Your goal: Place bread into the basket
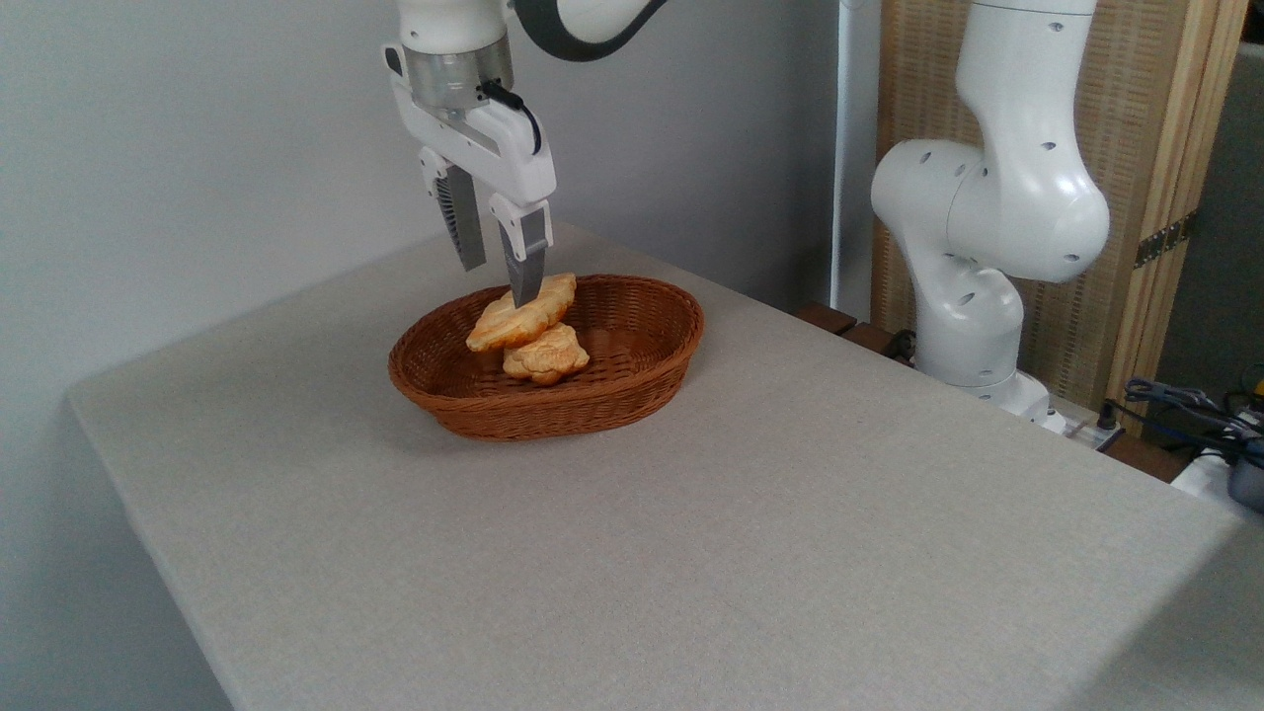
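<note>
Tabletop: grey, fine-textured covering, near expanse bare. Basket: shallow oval of reddish-brown woven wicker with a thick braided rim, set on the far half of the table. Contents: rounded, lumpy golden bun on the floor; elongated ridged bread, pale golden with orange-brown patches, lying tilted across the bun's top. Gripper: white body, grey fingers spread apart, holding nothing; the right fingertip overlaps the bread, contact unclear. Backdrop: white arm base.
</note>
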You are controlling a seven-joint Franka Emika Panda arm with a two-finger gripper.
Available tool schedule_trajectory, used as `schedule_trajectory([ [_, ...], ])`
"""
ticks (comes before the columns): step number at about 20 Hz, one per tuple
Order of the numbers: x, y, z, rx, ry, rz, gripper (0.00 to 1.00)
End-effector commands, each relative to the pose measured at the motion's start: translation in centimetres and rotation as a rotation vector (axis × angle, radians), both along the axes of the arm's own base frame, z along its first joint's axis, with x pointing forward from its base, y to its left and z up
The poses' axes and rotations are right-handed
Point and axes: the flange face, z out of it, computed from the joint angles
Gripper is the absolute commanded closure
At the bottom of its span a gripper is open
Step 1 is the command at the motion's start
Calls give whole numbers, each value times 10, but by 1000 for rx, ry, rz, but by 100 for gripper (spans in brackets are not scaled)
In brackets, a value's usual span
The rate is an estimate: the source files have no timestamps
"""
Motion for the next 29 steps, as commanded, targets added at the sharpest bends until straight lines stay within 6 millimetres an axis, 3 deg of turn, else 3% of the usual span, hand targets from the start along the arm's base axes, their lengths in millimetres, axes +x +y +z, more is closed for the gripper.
schedule_trajectory([
  [1,19,38,26,-12,-47,62,0],
  [4,26,54,28,51,-85,9,0],
  [11,43,132,29,56,-89,-91,0],
  [17,45,163,30,80,-82,-81,0],
  [22,41,169,32,132,-57,-88,0],
  [29,41,163,36,140,-64,-103,0],
])
